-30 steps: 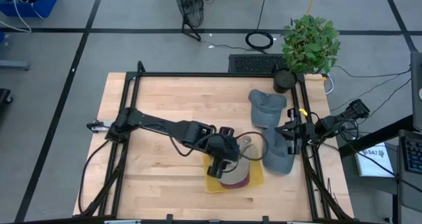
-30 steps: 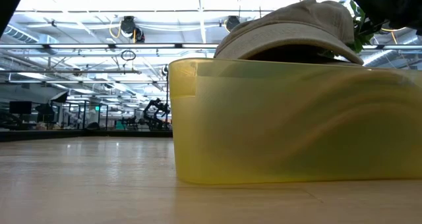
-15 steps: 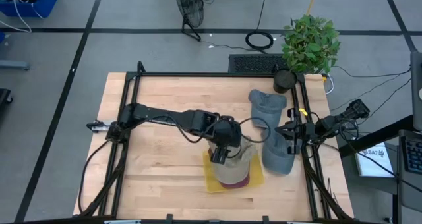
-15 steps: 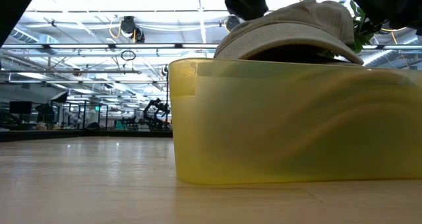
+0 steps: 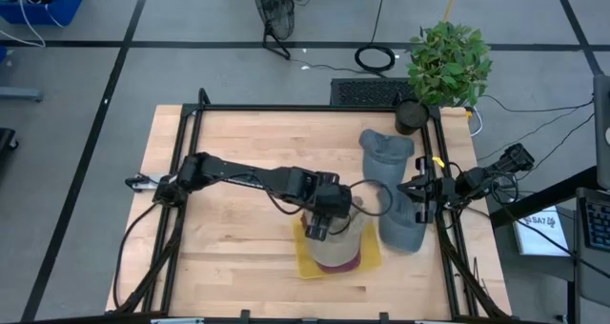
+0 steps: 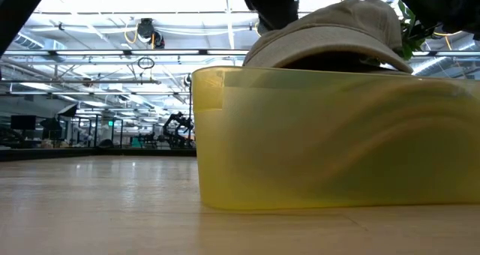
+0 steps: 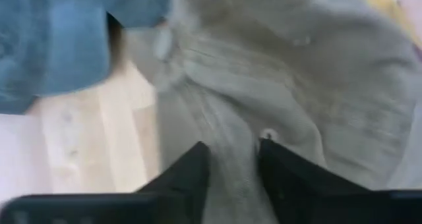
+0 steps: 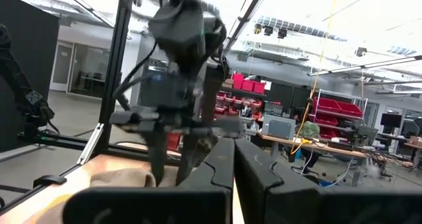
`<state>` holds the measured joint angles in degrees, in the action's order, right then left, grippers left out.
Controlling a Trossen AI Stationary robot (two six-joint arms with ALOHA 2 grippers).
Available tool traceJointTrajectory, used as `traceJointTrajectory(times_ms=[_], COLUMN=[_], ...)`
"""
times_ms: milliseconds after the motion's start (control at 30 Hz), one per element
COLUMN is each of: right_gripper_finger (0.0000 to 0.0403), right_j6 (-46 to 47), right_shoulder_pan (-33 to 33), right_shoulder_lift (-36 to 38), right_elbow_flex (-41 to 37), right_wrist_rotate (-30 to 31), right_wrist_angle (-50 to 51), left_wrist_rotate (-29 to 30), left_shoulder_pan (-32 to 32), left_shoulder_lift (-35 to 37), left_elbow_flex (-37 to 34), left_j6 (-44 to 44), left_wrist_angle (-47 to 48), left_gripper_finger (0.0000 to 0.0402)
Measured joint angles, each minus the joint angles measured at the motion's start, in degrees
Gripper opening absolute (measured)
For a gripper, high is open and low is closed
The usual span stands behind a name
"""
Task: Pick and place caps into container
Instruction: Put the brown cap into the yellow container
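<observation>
Maroon cap [image 5: 349, 263] mostly hidden under khaki cap [image 5: 341, 238]

I am running this rig in a large industrial robotics lab or workshop: the wooden desk [image 5: 238, 172] stands on a grey floor [image 5: 86, 86] marked with dark lines, cables [image 5: 376, 55] trailing at its twelve o'clock beside a potted plant [image 5: 448, 62]. Beyond it I see exposed ceiling trusses [image 6: 112, 56] with hanging lamps, red storage bins [image 8: 339, 109] and workbenches.
</observation>
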<state>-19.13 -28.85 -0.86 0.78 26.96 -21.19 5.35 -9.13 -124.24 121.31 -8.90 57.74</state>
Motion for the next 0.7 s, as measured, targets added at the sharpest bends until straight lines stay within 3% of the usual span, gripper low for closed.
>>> traceJointTrajectory(times_ms=[167, 367, 500, 700], right_gripper_finger=[0.0000, 0.0000, 0.0000, 0.0000], right_j6=[0.0, 0.0, 0.0, 0.0], right_shoulder_pan=[0.0, 0.0, 0.0, 0.0], right_shoulder_lift=[0.0, 0.0, 0.0, 0.0], right_elbow_flex=[0.0, 0.0, 0.0, 0.0], right_wrist_rotate=[0.0, 0.0, 0.0, 0.0], right_wrist_angle=[0.1, 0.1, 0.0, 0.0], left_wrist_rotate=[0.7, 0.7, 1.1, 3.3], left_shoulder_pan=[0.0, 0.0, -0.1, -0.3], left_shoulder_lift=[1.7, 2.6, 2.6, 2.6], left_elbow_flex=[0.2, 0.2, 0.2, 0.2], left_j6=[2.4, 5.9, 1.5, -0.4], left_wrist_angle=[-1.0, -0.6, -0.8, 2.6], left_gripper_finger=[0.0020, 0.0005, 0.0022, 0.0122])
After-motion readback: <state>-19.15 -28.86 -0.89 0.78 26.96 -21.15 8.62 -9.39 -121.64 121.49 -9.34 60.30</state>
